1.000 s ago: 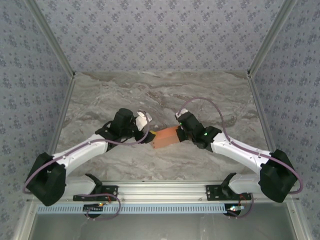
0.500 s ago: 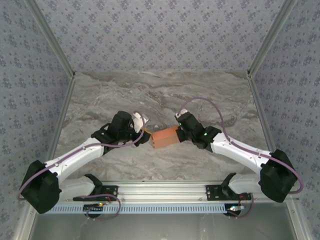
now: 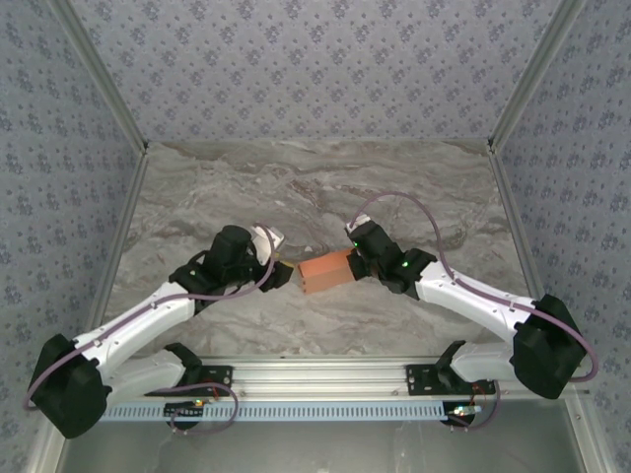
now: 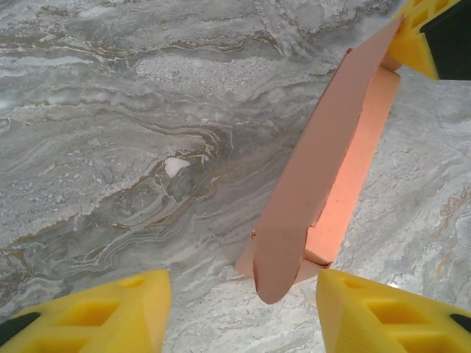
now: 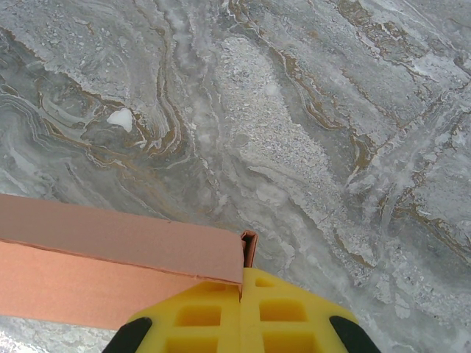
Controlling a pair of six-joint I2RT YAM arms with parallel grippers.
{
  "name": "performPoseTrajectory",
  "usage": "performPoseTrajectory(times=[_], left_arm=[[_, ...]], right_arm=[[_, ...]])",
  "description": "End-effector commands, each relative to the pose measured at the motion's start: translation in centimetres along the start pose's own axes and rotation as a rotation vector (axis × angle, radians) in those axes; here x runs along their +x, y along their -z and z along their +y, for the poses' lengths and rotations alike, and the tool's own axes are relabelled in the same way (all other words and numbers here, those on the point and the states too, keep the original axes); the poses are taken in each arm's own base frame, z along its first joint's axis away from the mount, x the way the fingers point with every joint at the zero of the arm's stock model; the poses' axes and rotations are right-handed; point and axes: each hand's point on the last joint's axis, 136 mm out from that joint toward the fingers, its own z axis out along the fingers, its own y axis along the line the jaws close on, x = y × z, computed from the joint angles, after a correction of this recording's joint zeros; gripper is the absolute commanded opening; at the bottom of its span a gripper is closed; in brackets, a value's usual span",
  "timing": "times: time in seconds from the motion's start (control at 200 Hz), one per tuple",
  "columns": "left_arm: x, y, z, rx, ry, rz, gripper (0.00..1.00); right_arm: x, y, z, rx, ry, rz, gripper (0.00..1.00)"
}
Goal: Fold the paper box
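Both arms angle inward toward the paper box (image 3: 325, 270). The right gripper (image 5: 243, 298) seemingly pinches its edge. The left gripper (image 4: 241, 305) is partly open.

The left arm (image 3: 148, 315) and right arm (image 3: 473, 296) share white links, black joints, purple cables (image 3: 396, 195), yellow gripper fingers (image 5: 221, 320).

left arm (image 3: 148, 315) swung lower and further out to the left, left gripper (image 3: 281, 275) shifted slightly back from the paper box (image 3: 325, 273)
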Motion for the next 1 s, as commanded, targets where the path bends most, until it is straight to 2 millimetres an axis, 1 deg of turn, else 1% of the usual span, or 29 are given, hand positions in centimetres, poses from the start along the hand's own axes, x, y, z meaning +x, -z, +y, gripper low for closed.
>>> performPoseTrajectory(times=[0.0,0.08,0.175,0.31,0.405,0.495,0.66,0.72,0.869,0.994], left_arm=[[0.5,-0.2,-1.2,0.058,0.012,0.006,0.55],[0.6,-0.7,-1.6,0.080,0.007,0.015,0.54],[0.7,-1.3,-1.7,0.087,-0.001,0.035,0.50],[0.8,-1.9,-1.3,0.069,0.000,0.042,0.35],[0.7,-2.0,-1.1,0.059,0.000,0.040,0.30],[0.4,-2.0,-1.1,0.059,-0.002,0.030,0.30],[0.2,-1.9,-1.2,0.059,-0.002,0.022,0.37],[0.0,-1.8,-1.2,0.060,-0.005,0.014,0.37],[-0.1,-1.8,-1.2,0.060,-0.006,0.009,0.32],[-0.2,-1.9,-1.3,0.067,-0.006,0.006,0.29]], right_arm=[[-0.1,0.5,-0.2,0.017,-0.004,0.010,0.04],[-0.2,0.5,-0.2,0.015,-0.005,0.009,0.04],[-0.3,0.5,-0.1,0.015,-0.002,0.010,0.04],[-0.3,0.5,-0.1,0.014,-0.001,0.011,0.04],[-0.2,0.5,-0.1,0.012,-0.002,0.013,0.04],[-0.2,0.5,-0.1,0.011,-0.001,0.012,0.04],[-0.3,0.5,0.0,0.010,-0.001,0.012,0.04],[-0.2,0.5,-0.1,0.011,-0.003,0.012,0.04],[-0.2,0.5,0.0,0.010,-0.004,0.013,0.04],[-0.2,0.5,0.0,0.010,-0.002,0.012,0.04]])
